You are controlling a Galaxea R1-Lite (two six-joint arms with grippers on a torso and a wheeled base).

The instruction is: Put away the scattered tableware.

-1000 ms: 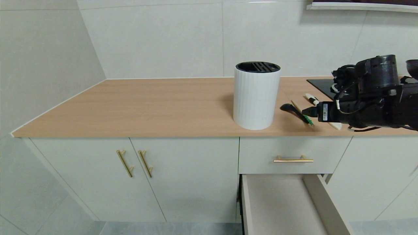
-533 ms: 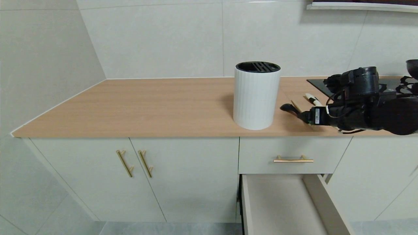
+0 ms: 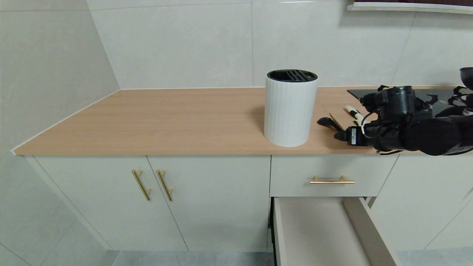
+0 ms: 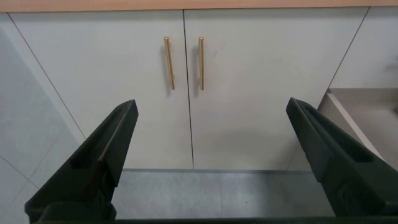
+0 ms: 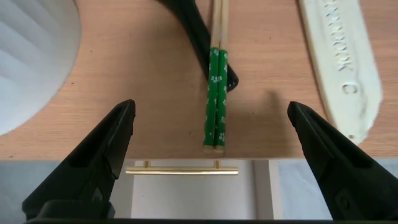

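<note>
Bright, even, diffuse light. White holder (image 3: 290, 111) throws a soft shadow on the countertop (image 3: 166, 122). Faint glare on wall tiles (image 3: 221, 44).

I count one white holder (image 3: 290, 111) on the worktop (image 3: 166, 122), standing near the front edge. Toward the right end lie four loose pieces: two chopsticks (image 5: 214, 93) with green ends, side by side as a pair, one black spoon (image 5: 198, 37) and one white utensil (image 5: 339, 56). One black hob (image 3: 364, 96) sits toward the far right corner. Below the front edge are two cupboard doors (image 3: 218, 199), one shut drawer (image 3: 292, 177) and one open drawer (image 3: 314, 232). There are three gold handles (image 3: 332, 181): one on each door and one on the shut drawer.
</note>
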